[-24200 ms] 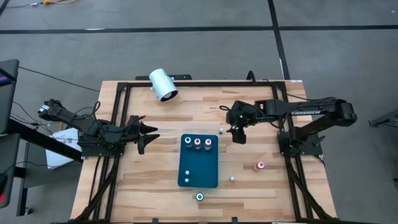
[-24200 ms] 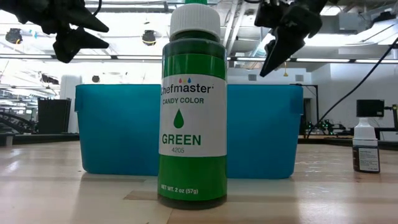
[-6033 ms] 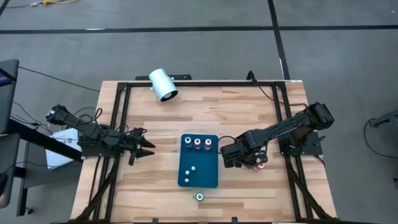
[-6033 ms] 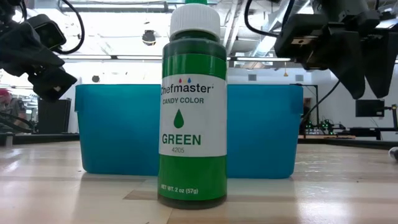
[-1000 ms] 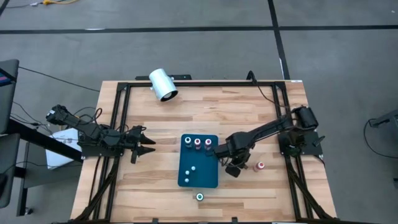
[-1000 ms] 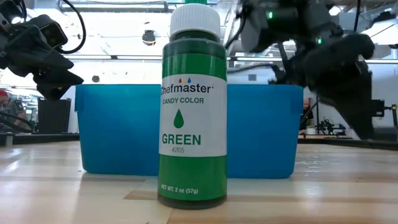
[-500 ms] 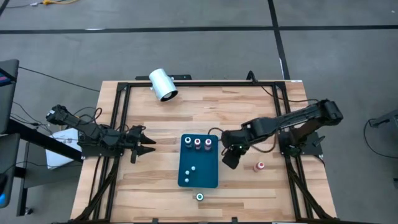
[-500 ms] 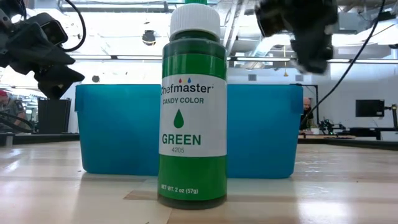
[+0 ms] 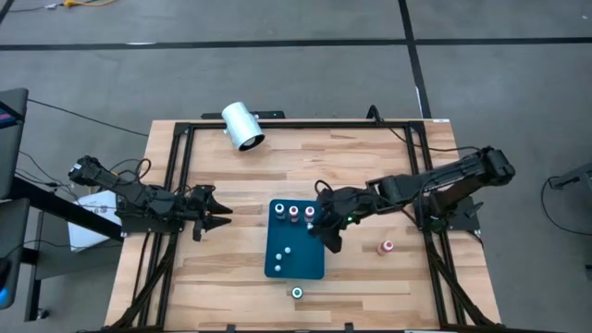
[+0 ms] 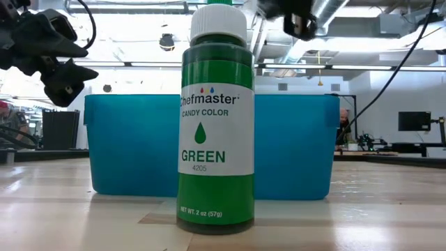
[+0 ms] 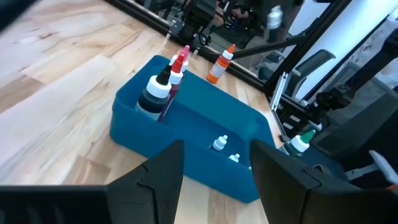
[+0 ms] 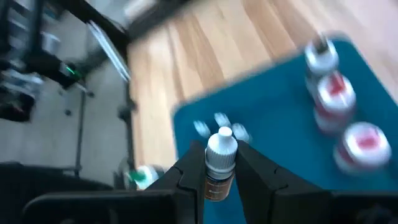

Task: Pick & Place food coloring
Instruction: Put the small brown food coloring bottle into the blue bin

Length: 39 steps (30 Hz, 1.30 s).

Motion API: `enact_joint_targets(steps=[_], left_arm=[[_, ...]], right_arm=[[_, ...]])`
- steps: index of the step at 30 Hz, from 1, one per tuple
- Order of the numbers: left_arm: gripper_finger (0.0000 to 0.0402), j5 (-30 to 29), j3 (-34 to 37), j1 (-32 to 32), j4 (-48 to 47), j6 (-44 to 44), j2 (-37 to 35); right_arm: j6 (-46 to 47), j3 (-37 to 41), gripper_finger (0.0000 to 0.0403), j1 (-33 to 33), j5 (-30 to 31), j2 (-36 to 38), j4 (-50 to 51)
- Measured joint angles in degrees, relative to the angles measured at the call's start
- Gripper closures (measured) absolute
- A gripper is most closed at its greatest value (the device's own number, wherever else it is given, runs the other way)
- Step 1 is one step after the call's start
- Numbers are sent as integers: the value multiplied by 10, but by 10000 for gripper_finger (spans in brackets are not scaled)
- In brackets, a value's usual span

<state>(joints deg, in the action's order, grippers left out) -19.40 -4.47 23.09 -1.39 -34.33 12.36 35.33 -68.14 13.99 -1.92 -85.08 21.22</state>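
Food coloring is on the move: the right gripper (image 12: 219, 180) has its jaws clenched on a small white-capped bottle (image 12: 219, 163), and the right wrist view shows it hanging over the blue bin (image 9: 317, 263). Half a second ago this arm was off the bin's 3 o'clock side; now, in the high view, it has swung across to the bin's 2 o'clock corner, beside the three bottles (image 9: 294, 212) already standing along the 12 o'clock edge. So the carry looks nearly done and a drop into the bin seems the next step (three small white caps already sit lower in it). A red-topped bottle (image 9: 388, 246) waits on the surface at 3 o'clock of the bin, a green one (image 9: 297, 292) at 6 o'clock. The left gripper (image 9: 220, 212) idles at 9 o'clock, jaws released and empty, a little lower than before
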Motion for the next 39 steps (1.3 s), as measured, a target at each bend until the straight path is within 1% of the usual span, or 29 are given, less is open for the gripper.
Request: enact_joint_targets(steps=[3, 6, 10, 17, 22, 24, 32, 36, 39], left_arm=[[227, 0, 0, 0, 2, -8, 0], [227, 0, 0, 0, 4, -9, 0], [227, 0, 0, 0, 12, -14, 0], [227, 5, 0, 0, 10, -45, 0], [227, 6, 0, 0, 9, -45, 0], [227, 6, 0, 0, 9, -43, 0], [227, 6, 0, 0, 9, -42, 0], [227, 6, 0, 0, 9, -41, 0], [227, 6, 0, 0, 9, -41, 0]], right_arm=[[-21, 0, 342, 3, 22, -15, -50], [-49, -2, 342, 6, 27, -35, -124], [-75, -1, 342, 11, 36, -68, -177], [-66, 0, 342, 24, 52, -109, -174], [-61, -1, 342, 48, 109, -115, -172], [-50, 1, 342, 59, 138, -115, -150], [26, 0, 342, 98, 202, -146, -113], [68, 0, 342, 104, 204, -165, -108], [82, 0, 342, 104, 204, -173, -111]])
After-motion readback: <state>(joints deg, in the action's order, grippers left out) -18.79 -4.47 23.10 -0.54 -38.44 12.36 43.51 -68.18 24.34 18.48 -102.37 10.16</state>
